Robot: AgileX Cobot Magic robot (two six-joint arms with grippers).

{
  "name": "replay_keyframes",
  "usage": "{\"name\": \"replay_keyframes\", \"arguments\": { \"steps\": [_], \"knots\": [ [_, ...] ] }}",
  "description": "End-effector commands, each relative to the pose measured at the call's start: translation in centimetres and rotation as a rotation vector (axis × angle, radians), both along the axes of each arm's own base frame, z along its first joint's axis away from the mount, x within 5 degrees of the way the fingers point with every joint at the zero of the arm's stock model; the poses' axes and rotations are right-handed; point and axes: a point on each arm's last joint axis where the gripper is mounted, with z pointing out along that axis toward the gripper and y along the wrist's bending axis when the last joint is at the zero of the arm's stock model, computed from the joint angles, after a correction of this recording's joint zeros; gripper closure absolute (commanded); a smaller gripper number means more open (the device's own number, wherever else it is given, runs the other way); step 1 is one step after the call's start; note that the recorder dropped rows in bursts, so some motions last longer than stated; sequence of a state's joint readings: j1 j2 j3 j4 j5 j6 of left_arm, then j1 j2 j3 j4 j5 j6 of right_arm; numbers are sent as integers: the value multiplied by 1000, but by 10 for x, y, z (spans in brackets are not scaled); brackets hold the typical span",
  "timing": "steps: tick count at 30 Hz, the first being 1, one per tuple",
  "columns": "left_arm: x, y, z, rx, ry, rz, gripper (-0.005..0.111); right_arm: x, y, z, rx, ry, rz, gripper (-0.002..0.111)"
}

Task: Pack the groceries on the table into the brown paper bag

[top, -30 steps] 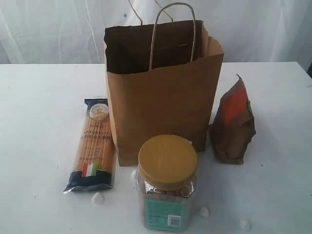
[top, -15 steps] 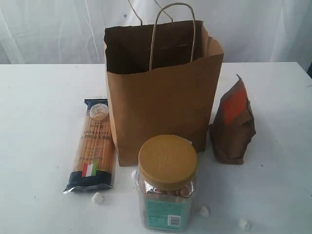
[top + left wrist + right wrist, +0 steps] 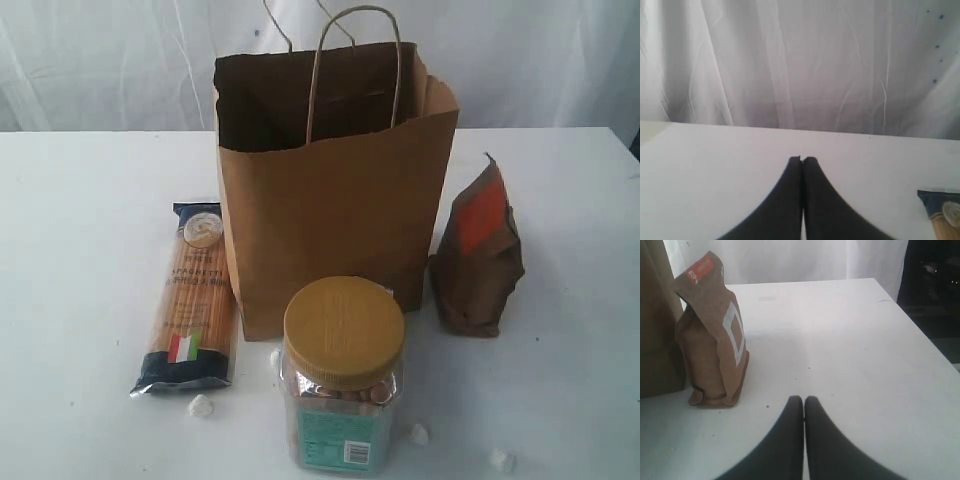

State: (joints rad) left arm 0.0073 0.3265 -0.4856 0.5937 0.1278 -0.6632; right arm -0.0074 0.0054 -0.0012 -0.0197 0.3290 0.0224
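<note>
Nothing on the tabletop has moved since a sec ago: tall brown kraft paper bag (image 3: pixel 330 200) stands open on white tabletop (image 3: pixel 80 200) w/ all visible groceries outside it, so packing hasn't begun. L gripper (image 3: pixel 802 160) and R gripper (image 3: pixel 803 399) are both pinched shut, empty. Brown orange-labelled pouch (image 3: pixel 710 340) stands upright near R gripper, just beside bag. Flat spaghetti pkt w/ Italian flag (image 3: pixel 190 300) lies apart from L gripper. Yellow-lidded clear jar (image 3: pixel 343 375) stands in front of bag.
</note>
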Motion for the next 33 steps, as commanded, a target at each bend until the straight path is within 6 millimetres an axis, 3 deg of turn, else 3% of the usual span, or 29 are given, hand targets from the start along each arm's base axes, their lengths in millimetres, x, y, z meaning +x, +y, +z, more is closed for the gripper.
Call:
{"name": "replay_keyframes", "arguments": {
  "steps": [1, 6, 9, 12, 18, 20, 26, 30, 32, 33],
  "knots": [
    [0, -3, -21, -114, -16, -25, 107, 0, 0, 1, 2, -13, 1, 108],
    [-16, -3, -23, -212, -112, -32, 107, 0, 0, 1, 2, -13, 1, 108],
    [-32, -3, -17, -133, -206, -40, 107, 0, 0, 1, 2, -13, 1, 108],
    [-39, 5, -24, -15, -146, 60, 107, 0, 0, 1, 2, -13, 1, 108],
    [-45, 22, -56, -245, 100, 288, 107, 0, 0, 1, 2, -13, 1, 108],
    [-44, 22, -67, -248, 145, 303, 107, 0, 0, 1, 3, -13, 1, 108],
    [-26, 14, -103, -441, 87, 226, 107, 0, 0, 1, 3, -13, 1, 108],
    [-24, 19, -150, -462, 222, 336, 107, 0, 0, 1, 3, -13, 1, 108],
    [-24, 19, -157, -611, 193, 371, 107, 0, 0, 1, 3, -13, 1, 108],
    [-24, 19, -156, -604, 180, 374, 107, 0, 0, 1, 3, -13, 1, 108]
  ]
}}
